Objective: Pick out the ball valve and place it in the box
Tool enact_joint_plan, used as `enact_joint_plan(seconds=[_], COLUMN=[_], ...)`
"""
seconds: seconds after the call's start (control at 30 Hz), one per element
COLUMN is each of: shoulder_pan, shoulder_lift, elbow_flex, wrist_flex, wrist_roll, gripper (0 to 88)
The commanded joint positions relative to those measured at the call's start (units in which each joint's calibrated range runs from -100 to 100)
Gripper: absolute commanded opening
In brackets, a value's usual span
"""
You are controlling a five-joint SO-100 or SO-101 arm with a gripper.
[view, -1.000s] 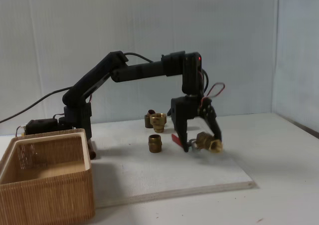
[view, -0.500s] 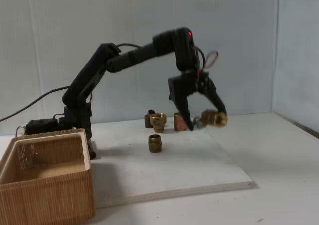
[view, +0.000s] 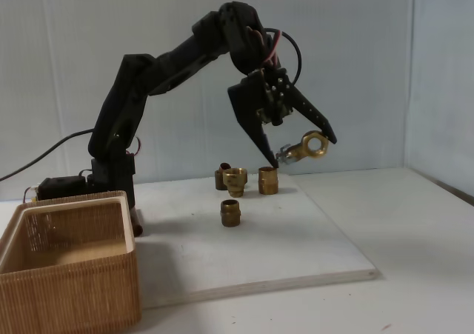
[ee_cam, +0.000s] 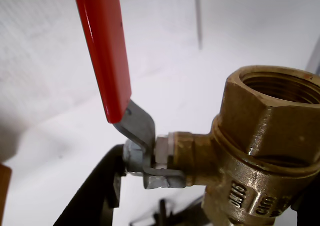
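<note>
In the wrist view the ball valve (ee_cam: 260, 151) runs off the right and bottom edges and its red lever off the top, hiding most of the end effector (ee_cam: 200, 206) behind it, while in the fixed view the box (view: 67, 275), far below-left, is cropped.

A matte black jointed arm (view: 159, 71) with looping red and black cables and pointed black jaws.
</note>
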State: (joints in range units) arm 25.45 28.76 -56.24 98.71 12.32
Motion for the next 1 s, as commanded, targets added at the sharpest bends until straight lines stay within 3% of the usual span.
enact_joint_plan(seconds=[0.0, 0.6, 0.97], shoulder_pan=[1.8, 9.7, 15.0], shoulder_lift=[-8.5, -27.5, -38.7], elbow_flex=[2.5, 11.7, 26.9], wrist_flex=[0.7, 0.7, 0.7], wrist_roll=[2.0, 8.0, 15.3], gripper=[8.7, 8.7, 8.7])
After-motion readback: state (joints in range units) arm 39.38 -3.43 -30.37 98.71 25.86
